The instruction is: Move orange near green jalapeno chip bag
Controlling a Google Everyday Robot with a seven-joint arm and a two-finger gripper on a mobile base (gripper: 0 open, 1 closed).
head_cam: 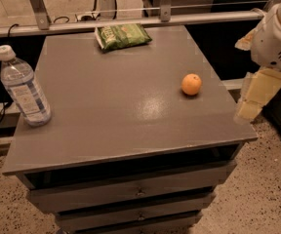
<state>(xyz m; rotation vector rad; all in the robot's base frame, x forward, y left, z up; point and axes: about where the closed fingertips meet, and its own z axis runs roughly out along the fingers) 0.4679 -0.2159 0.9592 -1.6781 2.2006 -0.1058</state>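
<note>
A small round orange (191, 84) sits on a flat grey tabletop (116, 116), in the right half and a little short of the right edge. Its skin is smooth and bright, with a soft highlight on top, and nothing touches it.

The green jalapeno chip bag (122, 36) lies flat at the far edge of the top, left of the orange and well apart from it. It is a crinkled, glossy packet with pale lettering and a lighter sealed edge on its left side.

The tabletop is matte grey with a dull sheen near its middle. It caps a grey chest whose drawers (140, 191) are stacked below, each with a small knob at the centre.

A clear plastic water bottle (23, 89) stands upright near the left edge, far from both the orange and the bag. It has ribbed sides, a white cap and a pale label.

Off the right side of the table, the robot arm (277, 38) enters from the upper right as a rounded white housing with a vented patch. Below it the gripper (250, 106) hangs downward, made of pale, cream-coloured blocky parts. It is just beyond the table's right edge, to the right of the orange and apart from it, holding nothing. The gripper is spread fully open.

Behind the table runs a pale metal rail (130, 22) with upright brackets. The floor (272, 179) is speckled stone.
</note>
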